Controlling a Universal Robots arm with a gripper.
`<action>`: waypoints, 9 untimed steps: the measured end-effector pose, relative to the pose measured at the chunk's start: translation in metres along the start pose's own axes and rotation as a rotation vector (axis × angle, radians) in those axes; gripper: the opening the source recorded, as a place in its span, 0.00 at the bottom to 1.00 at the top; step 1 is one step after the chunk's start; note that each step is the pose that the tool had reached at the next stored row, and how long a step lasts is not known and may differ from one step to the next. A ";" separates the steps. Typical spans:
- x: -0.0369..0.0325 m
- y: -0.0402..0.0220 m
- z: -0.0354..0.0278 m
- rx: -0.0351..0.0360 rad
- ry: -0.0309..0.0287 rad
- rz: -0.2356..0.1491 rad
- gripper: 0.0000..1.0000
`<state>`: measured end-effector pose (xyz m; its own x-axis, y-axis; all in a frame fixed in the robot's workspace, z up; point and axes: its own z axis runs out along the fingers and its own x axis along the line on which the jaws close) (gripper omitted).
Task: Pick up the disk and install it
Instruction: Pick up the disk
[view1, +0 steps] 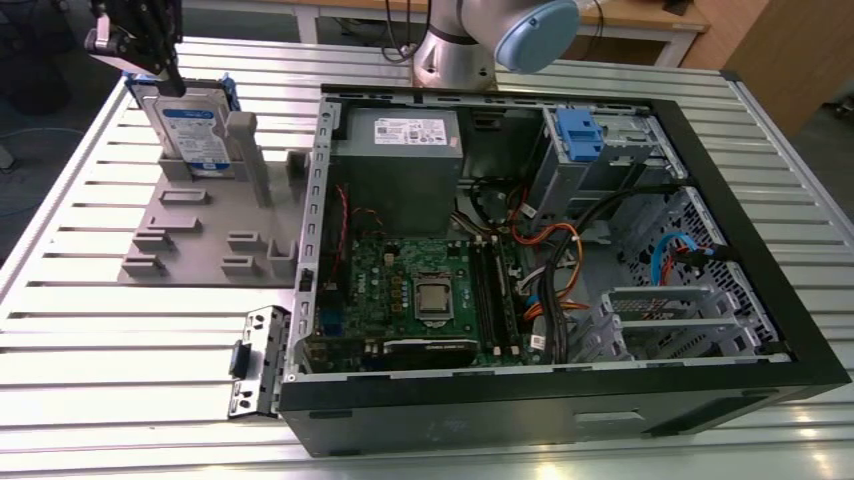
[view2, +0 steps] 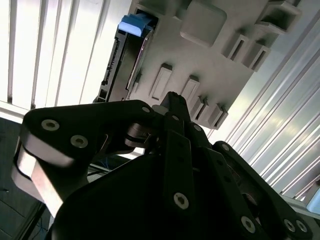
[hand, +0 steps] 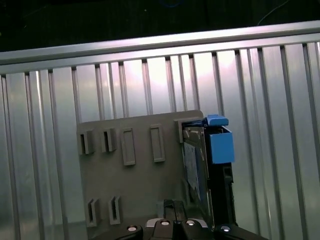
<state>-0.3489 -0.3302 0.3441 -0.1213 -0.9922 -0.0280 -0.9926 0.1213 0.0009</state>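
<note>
The disk (view1: 194, 130), silver with a white-and-blue label and a blue frame, stands on edge in a slot of the grey holder plate (view1: 200, 235) at the exterior view's upper left. My gripper (view1: 164, 76) hangs beside the disk, on its label side. In the second wrist view my gripper (view2: 172, 96) has its fingers closed together to a point with nothing between them, and the disk (view2: 125, 60) sits off to one side in the holder (view2: 215, 55). The first wrist view shows the disk (hand: 200, 165) upright beside my gripper (hand: 172, 204).
An open computer case (view1: 534, 415) lies on the slatted metal table (view1: 134, 330), right of the holder. Inside are a motherboard (view1: 414, 290), a grey power supply (view1: 396, 150), cables and a drive bay with a blue clip (view1: 577, 130). A small metal bracket (view1: 254, 360) lies by the case.
</note>
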 end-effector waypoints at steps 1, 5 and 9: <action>0.0000 0.0000 0.0000 -0.0001 0.0000 -0.005 0.10; 0.0000 0.0000 0.0000 -0.0007 0.0002 -0.024 0.10; 0.0000 0.0000 0.0000 -0.0011 0.0003 -0.044 0.10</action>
<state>-0.3488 -0.3302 0.3441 -0.0779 -0.9966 -0.0278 -0.9970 0.0779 0.0009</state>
